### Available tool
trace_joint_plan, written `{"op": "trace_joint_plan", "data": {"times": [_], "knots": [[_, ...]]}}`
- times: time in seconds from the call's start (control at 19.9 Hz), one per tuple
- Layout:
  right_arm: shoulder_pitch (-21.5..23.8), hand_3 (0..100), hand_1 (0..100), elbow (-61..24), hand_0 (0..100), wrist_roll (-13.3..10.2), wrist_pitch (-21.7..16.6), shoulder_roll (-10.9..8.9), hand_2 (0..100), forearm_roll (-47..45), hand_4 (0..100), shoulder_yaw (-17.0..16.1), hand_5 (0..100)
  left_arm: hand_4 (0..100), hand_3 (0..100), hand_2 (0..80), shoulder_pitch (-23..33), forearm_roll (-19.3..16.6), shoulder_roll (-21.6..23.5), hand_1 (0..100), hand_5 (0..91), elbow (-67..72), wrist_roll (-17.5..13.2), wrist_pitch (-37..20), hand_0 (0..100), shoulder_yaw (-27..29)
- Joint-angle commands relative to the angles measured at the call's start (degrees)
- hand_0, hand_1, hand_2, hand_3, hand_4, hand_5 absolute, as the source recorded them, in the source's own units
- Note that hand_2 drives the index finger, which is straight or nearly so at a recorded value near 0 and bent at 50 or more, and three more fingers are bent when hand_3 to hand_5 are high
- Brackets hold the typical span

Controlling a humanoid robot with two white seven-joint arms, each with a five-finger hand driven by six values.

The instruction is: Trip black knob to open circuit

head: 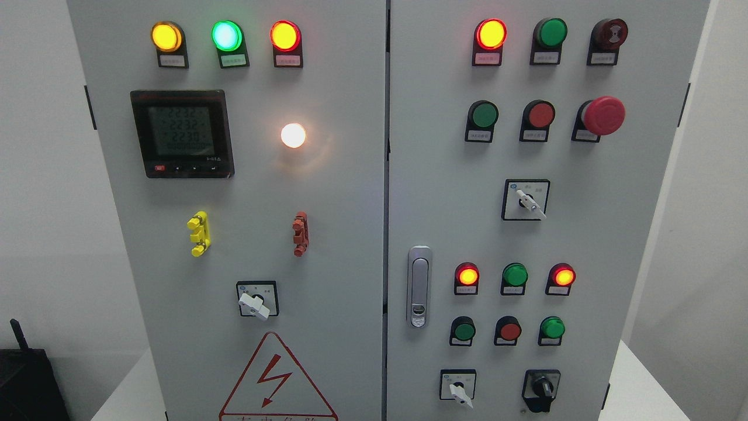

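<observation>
Neither robot hand is anywhere in the head view, so you cannot tell whether the fingers are spread, curled or pinching anything. Judge this as the very start: the approach has not begun and nothing is touched.

Your target, the black rotary knob on its black square base [541, 389], sits low on the right door of the grey metal control cabinet [374, 175], near the picture's bottom edge. Taking that knob as your landmark: the small white-handled selector switch [459, 390] is to its left in the same row, a row of three round push buttons, green, red and green, lies just above it, and the silver door latch [418, 286] stands up and to the left near the door seam. The big red mushroom emergency stop [602, 116] is well above it, far out of the way.

The knob's lever seems to point downward, though its exact setting is hard to read. The next move will likely call for bringing one robot hand up from below to the knob, pinching it and twisting it. Mind the white selector beside it.
</observation>
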Motion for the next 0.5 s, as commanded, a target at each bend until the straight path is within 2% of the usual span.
{"op": "trace_joint_plan", "data": {"times": [0.0,0.2,0.45], "knots": [[-2.37,8,10,-7.4,0,0.24,-0.39,-1.37,0,-0.89,0,-1.3,0,0,0,0.0,0.0,0.0,0.0,39,0.0,-1.43,0.01,-0.03,12,-0.01],[-3.78,24,10,-8.1,0,-2.04,-0.65,-1.37,0,-0.98,16,-1.47,0,0,0,0.0,0.0,0.0,0.0,39,0.0,-1.43,0.01,-0.03,12,-0.01],[-3.43,25,10,-14.5,0,-2.22,-1.0,-1.37,0,-0.8,17,-1.12,0,0,0,0.0,0.0,0.0,0.0,39,0.0,-1.52,0.01,-0.03,12,-0.01]]}}
